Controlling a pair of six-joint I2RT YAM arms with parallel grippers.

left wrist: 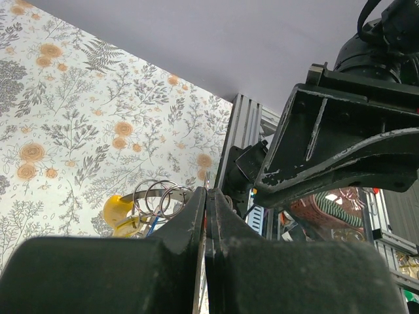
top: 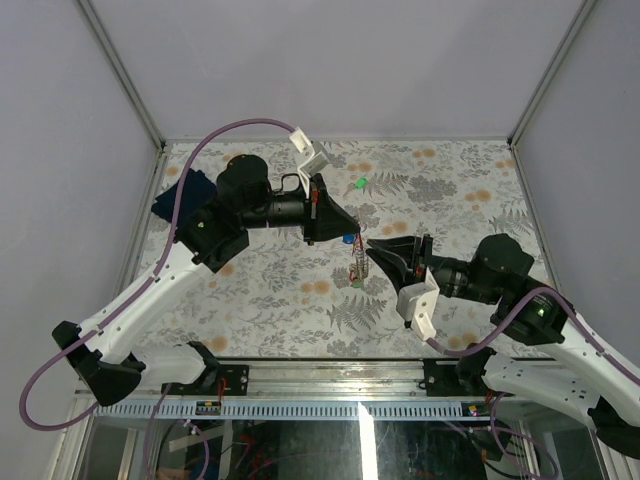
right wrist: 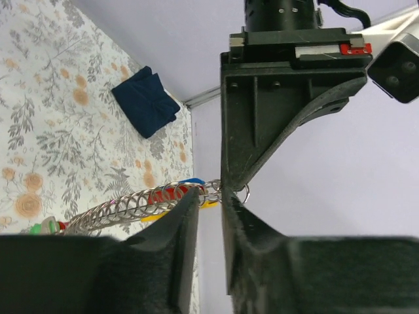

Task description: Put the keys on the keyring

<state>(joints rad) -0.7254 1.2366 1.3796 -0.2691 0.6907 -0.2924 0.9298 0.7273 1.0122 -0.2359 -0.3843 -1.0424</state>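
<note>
My left gripper (top: 343, 236) is shut on the keyring (right wrist: 243, 193), pinching its thin metal at the fingertips above the table's middle. A chain of silvery rings (right wrist: 118, 210) hangs down from it. Red (right wrist: 171, 193), yellow (right wrist: 208, 203) and blue (right wrist: 191, 180) key tags sit near the top of the chain. A green tag (right wrist: 43, 227) is at its low end. In the left wrist view the shut gripper (left wrist: 207, 191) has rings (left wrist: 159, 197) and a yellow tag (left wrist: 116, 212) beside it. My right gripper (top: 372, 247) meets the left one tip to tip. In the right wrist view its gripper (right wrist: 211, 196) has the jaws slightly apart, with the rings lying across the tips. Another green key (top: 358, 184) lies on the table behind.
A dark blue folded cloth (top: 185, 195) lies at the table's back left, also seen as the cloth (right wrist: 145, 101) in the right wrist view. The floral tablecloth (top: 450, 180) is bounded by grey walls on three sides. An aluminium rail (top: 330, 378) runs along the near edge.
</note>
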